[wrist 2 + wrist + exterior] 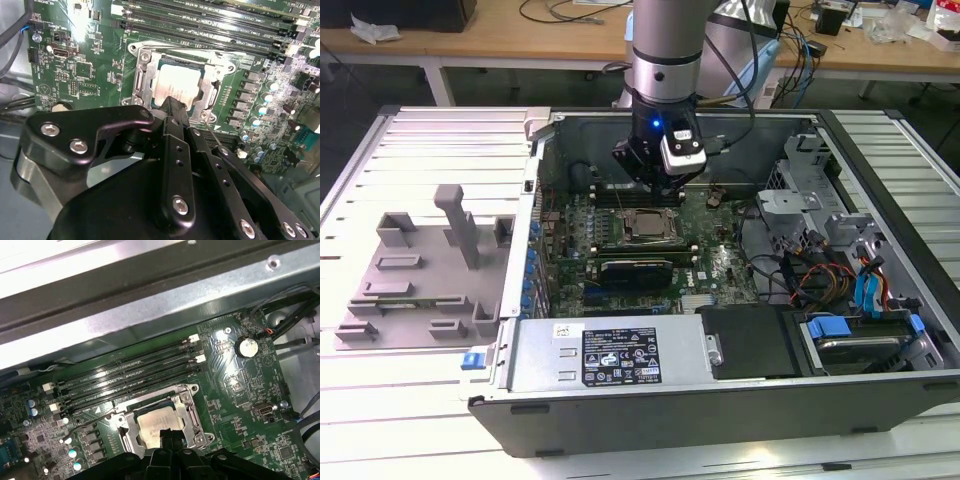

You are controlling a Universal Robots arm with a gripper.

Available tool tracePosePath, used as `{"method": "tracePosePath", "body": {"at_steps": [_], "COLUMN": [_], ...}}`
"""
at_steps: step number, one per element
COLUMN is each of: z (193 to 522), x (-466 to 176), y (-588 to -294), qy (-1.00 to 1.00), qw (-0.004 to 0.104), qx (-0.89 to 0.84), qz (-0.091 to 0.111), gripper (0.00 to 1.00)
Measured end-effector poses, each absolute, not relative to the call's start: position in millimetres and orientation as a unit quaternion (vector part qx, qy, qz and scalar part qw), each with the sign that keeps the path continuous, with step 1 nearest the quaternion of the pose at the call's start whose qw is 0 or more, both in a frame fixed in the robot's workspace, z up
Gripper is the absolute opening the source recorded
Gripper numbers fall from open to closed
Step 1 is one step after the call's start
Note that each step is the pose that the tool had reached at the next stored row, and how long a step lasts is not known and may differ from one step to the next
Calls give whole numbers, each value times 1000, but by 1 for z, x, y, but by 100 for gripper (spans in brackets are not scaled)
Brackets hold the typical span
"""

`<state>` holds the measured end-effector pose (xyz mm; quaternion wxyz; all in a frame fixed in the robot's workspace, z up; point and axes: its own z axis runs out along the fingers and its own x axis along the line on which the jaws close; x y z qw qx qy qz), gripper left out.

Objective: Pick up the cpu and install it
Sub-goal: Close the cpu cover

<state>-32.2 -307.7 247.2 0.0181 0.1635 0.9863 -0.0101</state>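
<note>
Exterior view: the black gripper (657, 188) on the arm hangs low inside the open dark-grey computer case (650, 425), upper middle of the frame.

The cpu (648, 222), a small flat square chip with a silvery-grey metal top, lies flat in the silver metal socket frame (142, 75) on the green motherboard (720, 262), just under the gripper. In both wrist views the fingertips (172, 106) look pressed together into one narrow black tip with nothing pinched between them. That tip overlaps one edge of the chip (152, 422), but I can't tell if it's actually touching. Long black memory slots (130, 375) run just beside the socket frame. At the exterior view's left, a grey plastic fixture (420, 270) sits on the pale ribbed table (420, 430), well apart from the cpu.
</note>
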Motion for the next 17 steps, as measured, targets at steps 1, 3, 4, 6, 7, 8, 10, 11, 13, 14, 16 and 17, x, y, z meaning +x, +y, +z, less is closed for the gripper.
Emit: {"method": "tracePosePath", "body": {"at_steps": [1,3,4,6,7,8,10,11,13,14,16,17], "z": [247,247,247,247,247,247,247,247,247,247,247,247], "x": [-32,-32,-32,-32,-32,-32,-32,-33,-33,-33,-33,-33], "y": [-308,-308,-308,-308,-308,-308,-308,-308,-307,-306,-306,-306], "qy": [986,986,987,987,987,987,987,988,991,992,994,995], "qw": [18,18,18,18,18,18,18,18,18,18,19,19], "qx": [163,163,162,162,162,161,157,153,130,123,106,102], "qz": [-11,-11,-11,-11,-11,-11,-11,-11,-11,-11,-11,-11], "gripper": [11,11,11,11,11,11,11,11,11,11,11,11]}}
